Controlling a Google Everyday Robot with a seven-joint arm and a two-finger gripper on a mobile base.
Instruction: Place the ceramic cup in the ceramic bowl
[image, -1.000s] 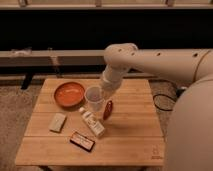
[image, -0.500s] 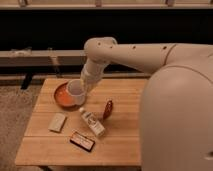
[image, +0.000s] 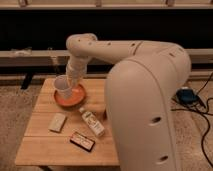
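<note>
The ceramic cup (image: 63, 88), a small whitish-grey tumbler, hangs upright over the left part of the ceramic bowl (image: 75, 97), an orange-red shallow dish at the back left of the wooden table (image: 45, 145). My gripper (image: 68, 81) comes down from the white arm (image: 105, 50) and is shut on the cup's rim. The cup's base sits low over the bowl; whether it touches the bowl cannot be told.
A white bottle (image: 93, 123) lies on its side in the table's middle. A pale flat packet (image: 57, 122) lies at the left and a dark snack bar (image: 82, 141) near the front. The robot's white body (image: 150, 115) covers the table's right side. Cables run along the floor at right.
The arm has carried the cup leftward from the table's middle to above the bowl. The robot's body has shifted leftward too, and fills less of the view's right side.
</note>
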